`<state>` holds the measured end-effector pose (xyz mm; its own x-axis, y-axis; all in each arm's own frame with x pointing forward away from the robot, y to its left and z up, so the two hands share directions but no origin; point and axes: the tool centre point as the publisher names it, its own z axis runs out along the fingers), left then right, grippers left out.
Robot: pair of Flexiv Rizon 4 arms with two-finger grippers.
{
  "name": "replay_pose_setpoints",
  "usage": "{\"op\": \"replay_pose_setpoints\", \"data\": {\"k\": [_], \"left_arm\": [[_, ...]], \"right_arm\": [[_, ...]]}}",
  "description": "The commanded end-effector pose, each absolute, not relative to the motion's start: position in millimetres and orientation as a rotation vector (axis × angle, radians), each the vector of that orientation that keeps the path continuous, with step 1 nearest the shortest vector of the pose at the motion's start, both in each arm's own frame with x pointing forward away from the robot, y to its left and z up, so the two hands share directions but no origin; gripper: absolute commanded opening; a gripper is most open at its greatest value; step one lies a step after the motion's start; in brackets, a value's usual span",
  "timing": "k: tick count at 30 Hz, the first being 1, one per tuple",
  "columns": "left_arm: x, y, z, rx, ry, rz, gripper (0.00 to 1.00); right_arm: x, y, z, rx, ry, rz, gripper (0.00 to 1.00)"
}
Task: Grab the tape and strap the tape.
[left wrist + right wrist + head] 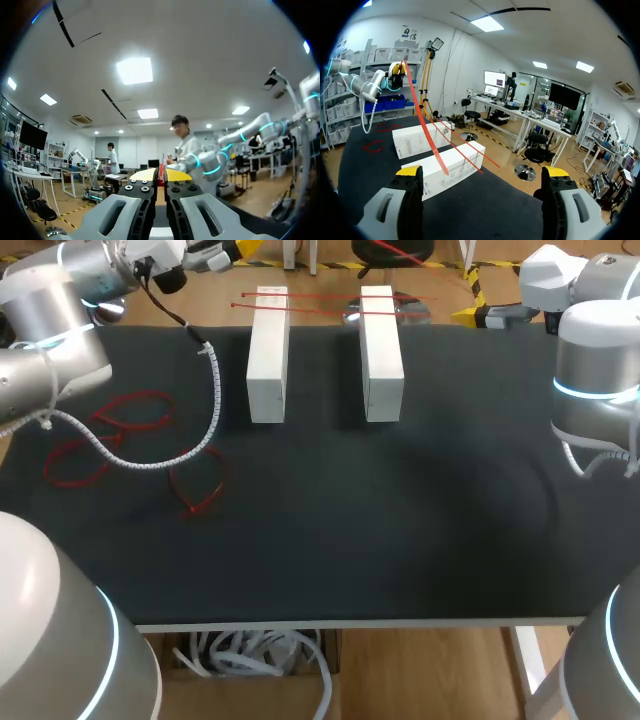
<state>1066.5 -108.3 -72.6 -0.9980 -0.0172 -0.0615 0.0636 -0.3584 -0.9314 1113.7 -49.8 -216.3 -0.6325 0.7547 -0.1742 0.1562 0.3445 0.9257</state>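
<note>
Two white blocks, the left block and the right block, lie side by side at the far middle of the black table, with a gap between them. Judging by the task, they serve as the load to be strapped, and the gap would leave room for a strap to pass around.

The red tape lies as two thin lines across the far ends of both blocks, running left to right. In the right wrist view a separate red band shows in front of the blocks, rising towards my left arm. The left gripper is raised beyond the far left of the table with its fingers closed on the end of that band, which hangs free.

The right gripper sits off the far right corner, fingers spread wide and holding nothing, facing the blocks and well placed to take the free run.

Several red loops lie flat on the left of the table, apart from the blocks.

No container shows on the table; the blocks hold nothing that can be seen.
</note>
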Motion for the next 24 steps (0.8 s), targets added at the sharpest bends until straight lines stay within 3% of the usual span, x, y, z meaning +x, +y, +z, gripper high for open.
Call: {"op": "replay_pose_setpoints", "data": {"k": [1,24], "left_arm": [[1072.9,-108.3,-74.2,0.135,1.760,-2.579,0.00],[1071.6,-103.6,-79.7,0.060,1.794,-2.562,0.00]], "right_arm": [[1113.9,-49.8,-216.3,0.793,2.012,1.291,1.00],[1113.9,-49.8,-216.3,0.793,2.012,1.291,1.00]]}}
